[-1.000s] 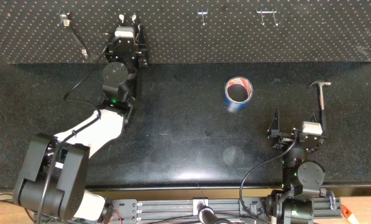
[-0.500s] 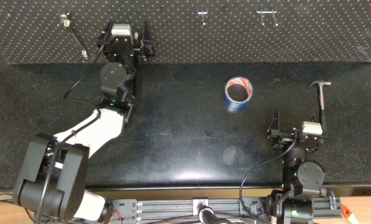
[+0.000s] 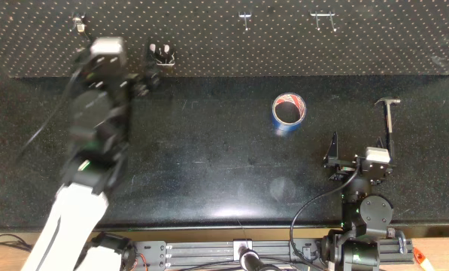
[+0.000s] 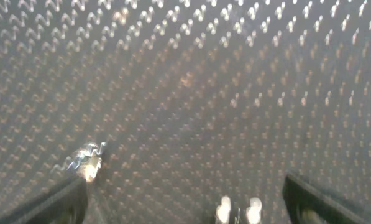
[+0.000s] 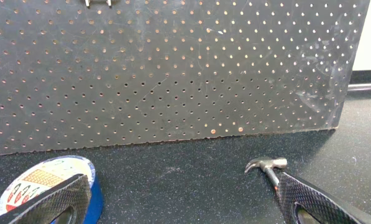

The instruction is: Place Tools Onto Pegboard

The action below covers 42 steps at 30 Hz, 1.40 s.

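Observation:
A black tool (image 3: 162, 54) hangs on the pegboard (image 3: 284, 45), free of any gripper. My left arm (image 3: 100, 83) is blurred to its left, close to the board. In the left wrist view my left gripper (image 4: 188, 202) is open, facing the pegboard (image 4: 191, 93) with nothing between its fingers. A blue tape roll (image 3: 289, 111) (image 5: 45, 183) and a small hammer (image 3: 389, 113) (image 5: 267, 167) lie on the black table. My right gripper (image 3: 361, 148) (image 5: 179, 208) stands open and empty over the right side of the table, the hammer just beyond its right finger.
Bare metal hooks (image 3: 245, 18) (image 3: 323, 19) stick out of the pegboard's upper right. Another hook (image 3: 77, 22) sits at the upper left, beside my left arm. The pegboard's lower edge (image 3: 284, 75) runs across the table.
My left arm has swung left and back from the black tool, which now hangs on the board by itself. The right arm, tape and hammer have not moved.

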Available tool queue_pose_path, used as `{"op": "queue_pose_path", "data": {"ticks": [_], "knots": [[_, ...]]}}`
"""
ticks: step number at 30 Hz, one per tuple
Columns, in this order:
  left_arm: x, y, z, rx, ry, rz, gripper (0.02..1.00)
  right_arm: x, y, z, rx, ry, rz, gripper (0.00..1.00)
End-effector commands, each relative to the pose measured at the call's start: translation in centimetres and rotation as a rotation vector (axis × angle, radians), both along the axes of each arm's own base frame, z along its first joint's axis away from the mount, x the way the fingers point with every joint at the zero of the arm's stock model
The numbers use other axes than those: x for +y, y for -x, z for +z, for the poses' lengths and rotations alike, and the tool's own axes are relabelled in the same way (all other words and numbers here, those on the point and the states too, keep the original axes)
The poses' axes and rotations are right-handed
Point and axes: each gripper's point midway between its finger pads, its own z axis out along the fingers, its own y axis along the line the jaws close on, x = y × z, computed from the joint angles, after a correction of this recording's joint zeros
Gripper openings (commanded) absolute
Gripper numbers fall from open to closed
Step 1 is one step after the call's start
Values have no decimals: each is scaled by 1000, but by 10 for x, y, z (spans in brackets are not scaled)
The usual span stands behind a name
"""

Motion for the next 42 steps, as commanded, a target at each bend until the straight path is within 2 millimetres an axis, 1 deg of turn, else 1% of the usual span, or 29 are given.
{"op": "queue_pose_path", "data": {"ticks": [1,3,6,9,11,15,18,20,23,24,28,30,35,42], "knots": [[34,65,17,-29,8,5,996,0,0,-1,0,10,5,972],[49,98,20,-117,15,44,996,0,0,-1,0,10,5,972],[53,125,12,-226,14,36,996,0,0,-1,0,10,5,972],[53,142,8,-376,6,29,996,0,0,-1,0,10,5,972],[54,148,-2,-430,4,34,996,0,0,-1,0,10,5,972],[57,151,-26,-435,1,48,996,0,0,-1,0,10,5,972],[60,147,-44,-417,4,57,996,0,0,-1,0,10,5,972],[60,140,-65,-369,38,51,996,0,0,-1,0,10,5,972],[60,134,-90,-288,82,49,996,0,0,-1,0,10,5,972],[59,131,-103,-233,86,47,996,0,0,-1,0,10,5,972],[60,128,-134,-106,91,59,996,0,0,-1,0,10,5,972],[58,128,-145,-60,95,50,996,0,0,-1,0,10,5,974],[57,129,-159,-6,96,50,998,0,0,-1,0,10,5,972],[57,129,-160,-1,92,51,996,0,0,-1,0,10,5,972]]}}
